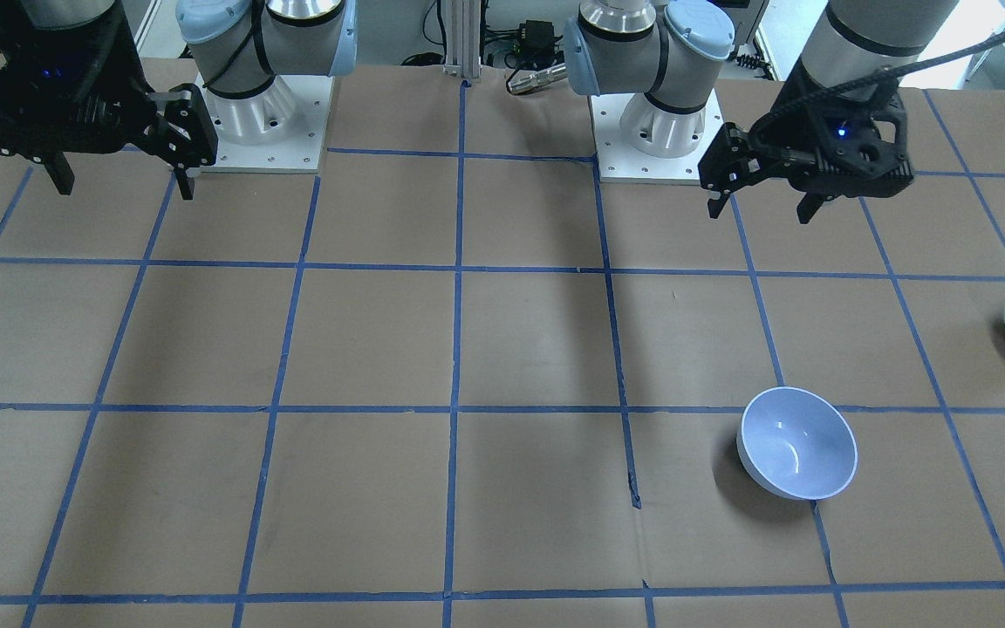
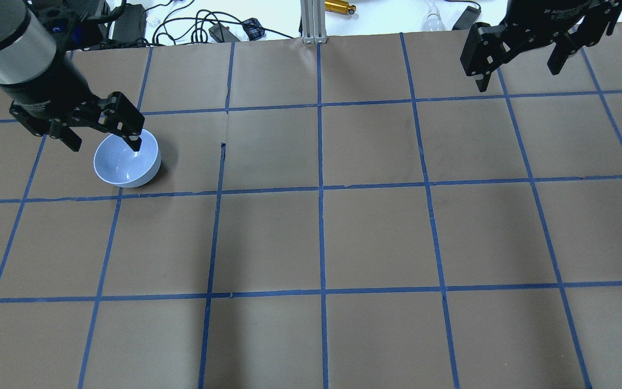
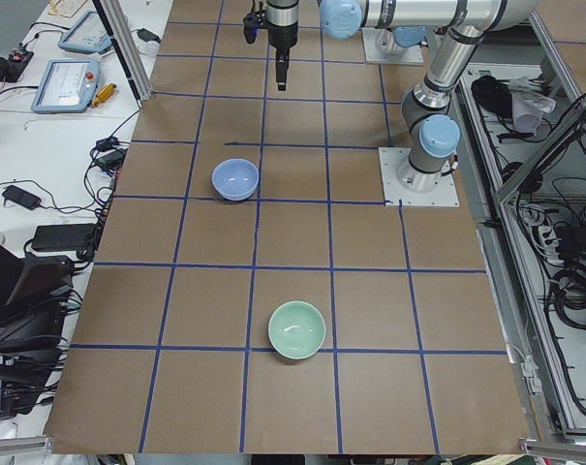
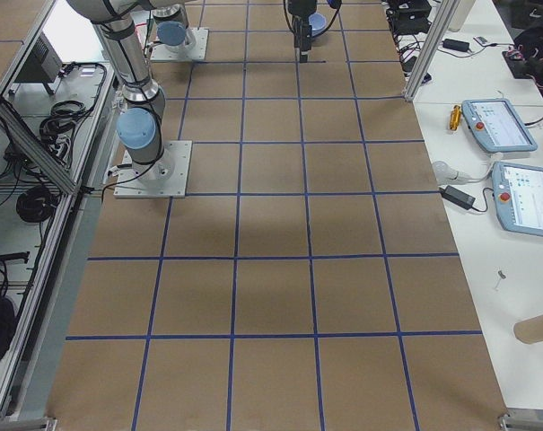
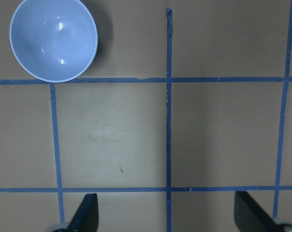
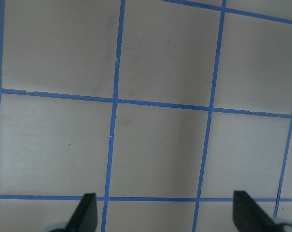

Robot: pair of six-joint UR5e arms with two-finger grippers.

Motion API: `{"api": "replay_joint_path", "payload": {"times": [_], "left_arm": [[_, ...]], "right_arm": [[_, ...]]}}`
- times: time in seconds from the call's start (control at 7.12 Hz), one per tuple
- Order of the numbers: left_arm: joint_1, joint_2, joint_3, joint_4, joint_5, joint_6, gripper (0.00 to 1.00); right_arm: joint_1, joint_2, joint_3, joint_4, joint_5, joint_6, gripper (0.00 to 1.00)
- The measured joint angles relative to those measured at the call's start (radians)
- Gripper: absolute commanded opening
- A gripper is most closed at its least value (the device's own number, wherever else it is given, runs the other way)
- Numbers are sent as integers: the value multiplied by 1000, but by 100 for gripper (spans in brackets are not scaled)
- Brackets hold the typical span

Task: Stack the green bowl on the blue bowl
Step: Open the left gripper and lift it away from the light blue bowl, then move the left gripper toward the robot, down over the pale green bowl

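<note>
Green bowl [image 3: 296, 328]: closest to the table [image 1: 380, 349] end on the robot's left, upright, mouth up, sitting over a line of the tape grid [image 1: 456, 349]. Well apart from blue bowl [image 1: 797, 443]: further robot-left of it, slightly nearer the robot base. Not stacked yet.
Blue bowl: upright, mouth up, on the table, rim edge over a grid line.
Left gripper [image 1: 759, 212]: hangs above the table on the base side of blue bowl, not touching it. Fingers [image 5: 85, 215] spread wide, nothing between them. Blue bowl sits ahead of them, off to one side in the wrist view.
Right gripper [image 1: 123, 187]: well apart from blue bowl, far toward robot-right, above the table. Fingers [image 6: 85, 212] spread wide, gripping nothing.
</note>
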Motion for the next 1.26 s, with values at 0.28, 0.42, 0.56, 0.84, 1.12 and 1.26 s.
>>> {"api": "replay_joint_path", "payload": {"times": [0.28, 0.42, 0.56, 0.84, 1.12, 1.26], "left_arm": [[122, -3, 2, -2, 5, 244, 100], [187, -8, 2, -1, 6, 355, 100], [252, -13, 1, 3, 6, 462, 100], [391, -19, -7, 31, 35, 721, 100], [569, -46, -27, 66, 43, 992, 100], [637, -69, -42, 102, 43, 1106, 100]], "right_arm": [[0, 0, 0, 0, 0, 0, 100], [0, 0, 0, 0, 0, 0, 100], [-1, 0, 0, 0, 0, 0, 100], [-1, 0, 0, 0, 0, 0, 100], [-1, 0, 0, 0, 0, 0, 100], [0, 0, 0, 0, 0, 0, 100]]}}
